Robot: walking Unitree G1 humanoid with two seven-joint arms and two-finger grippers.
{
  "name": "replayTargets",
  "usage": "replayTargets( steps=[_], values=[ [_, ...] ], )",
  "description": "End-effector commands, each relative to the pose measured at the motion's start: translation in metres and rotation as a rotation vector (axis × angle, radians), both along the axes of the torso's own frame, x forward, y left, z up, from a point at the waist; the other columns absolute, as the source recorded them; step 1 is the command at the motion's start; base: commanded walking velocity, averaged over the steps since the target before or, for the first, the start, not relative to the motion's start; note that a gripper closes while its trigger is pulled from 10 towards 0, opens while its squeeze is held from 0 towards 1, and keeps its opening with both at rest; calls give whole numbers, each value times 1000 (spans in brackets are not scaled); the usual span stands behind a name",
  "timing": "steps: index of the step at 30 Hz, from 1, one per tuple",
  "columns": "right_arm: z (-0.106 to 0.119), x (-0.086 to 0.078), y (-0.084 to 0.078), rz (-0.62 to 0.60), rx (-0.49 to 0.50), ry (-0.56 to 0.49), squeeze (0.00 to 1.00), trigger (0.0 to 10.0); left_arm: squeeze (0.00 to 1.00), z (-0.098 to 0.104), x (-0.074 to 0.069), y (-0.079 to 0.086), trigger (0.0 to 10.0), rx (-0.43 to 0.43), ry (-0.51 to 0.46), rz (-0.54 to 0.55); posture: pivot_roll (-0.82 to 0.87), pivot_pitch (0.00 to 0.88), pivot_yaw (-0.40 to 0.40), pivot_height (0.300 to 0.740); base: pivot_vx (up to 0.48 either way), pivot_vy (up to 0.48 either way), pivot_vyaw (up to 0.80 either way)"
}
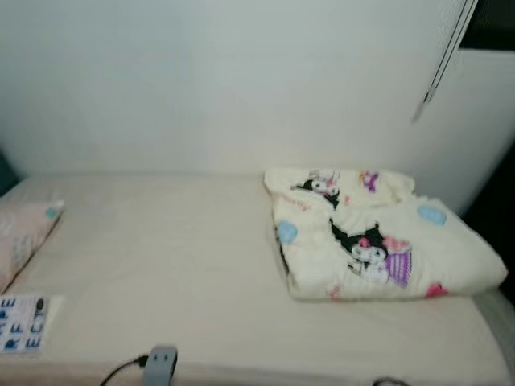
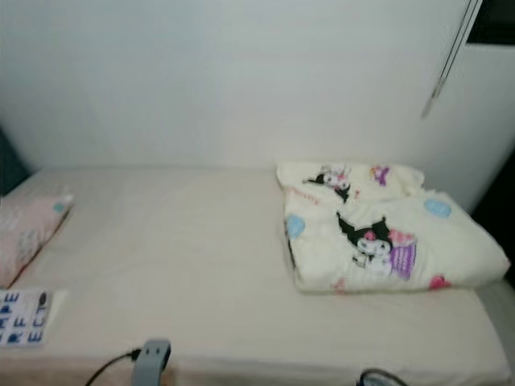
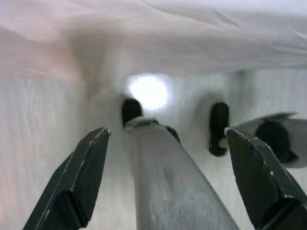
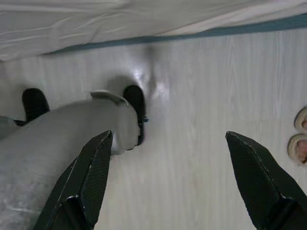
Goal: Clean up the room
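A bed (image 1: 177,265) with a cream sheet stands against the white wall. On its right half lies a folded cream blanket (image 1: 370,237) printed with cartoon figures. A pink pillow (image 1: 24,233) rests at the bed's left end. My left gripper (image 3: 168,177) hangs open over the pale floor, with my own grey leg between its fingers in the left wrist view. My right gripper (image 4: 168,182) is open too, pointing down at the floor beside my leg, holding nothing.
A white card with blue letters (image 1: 22,322) lies at the bed's front left corner. A grey part of my own arm with a black cable (image 1: 159,363) shows in front of the bed. A thin rod (image 1: 442,60) hangs by the wall at right. Slippers (image 4: 298,139) lie on the floor.
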State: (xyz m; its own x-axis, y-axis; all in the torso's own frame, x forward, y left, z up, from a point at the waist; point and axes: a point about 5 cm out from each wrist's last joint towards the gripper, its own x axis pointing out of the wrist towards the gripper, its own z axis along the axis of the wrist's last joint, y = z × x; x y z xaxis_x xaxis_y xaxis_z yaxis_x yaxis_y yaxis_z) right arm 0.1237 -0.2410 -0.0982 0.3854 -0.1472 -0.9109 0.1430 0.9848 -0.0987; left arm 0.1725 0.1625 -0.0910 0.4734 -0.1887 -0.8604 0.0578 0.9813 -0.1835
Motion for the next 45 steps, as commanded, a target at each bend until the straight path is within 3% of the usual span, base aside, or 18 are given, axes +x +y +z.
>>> replayTargets(
  steps=[1,14,21,28,32,33,37,43,45],
  values=[
    [1,2,1,-6,9,-22,0,10000,0,-1,-2,1,10000,5,10,-8,40,0,-11,731,0,-465,0],
    [-4,11,31,28,-1,-3,0,10000,0,-1,-2,0,10000,-1,11,-3,38,0,-15,731,0,-465,711],
    [-3,17,42,28,18,-5,0,10000,0,-2,-4,-1,10000,-4,13,0,37,0,-18,731,0,-465,0],
    [-5,5,31,19,9,12,0,10000,0,-2,-4,-2,10000,-9,15,4,34,0,-20,731,0,-465,0],
    [-5,-8,8,9,-9,27,0,10000,0,-2,-5,-2,10000,-13,17,5,32,0,-21,731,0,-462,0],
    [-5,-8,8,9,-9,27,0,10000,0,-2,-5,-2,10000,-13,17,5,32,0,-21,731,0,-465,0],
    [2,-11,-18,-1,-34,30,0,10000,0,-2,-4,-2,10000,-23,9,31,31,0,-28,731,0,-343,0],
    [5,0,-17,7,-35,19,0,10000,0,-2,-3,-1,10000,-10,9,39,32,0,-31,731,0,0,0],
    [4,7,-8,15,-27,12,0,10000,0,-2,-4,-1,10000,-3,12,33,29,0,-30,731,0,0,0]
  ],
)
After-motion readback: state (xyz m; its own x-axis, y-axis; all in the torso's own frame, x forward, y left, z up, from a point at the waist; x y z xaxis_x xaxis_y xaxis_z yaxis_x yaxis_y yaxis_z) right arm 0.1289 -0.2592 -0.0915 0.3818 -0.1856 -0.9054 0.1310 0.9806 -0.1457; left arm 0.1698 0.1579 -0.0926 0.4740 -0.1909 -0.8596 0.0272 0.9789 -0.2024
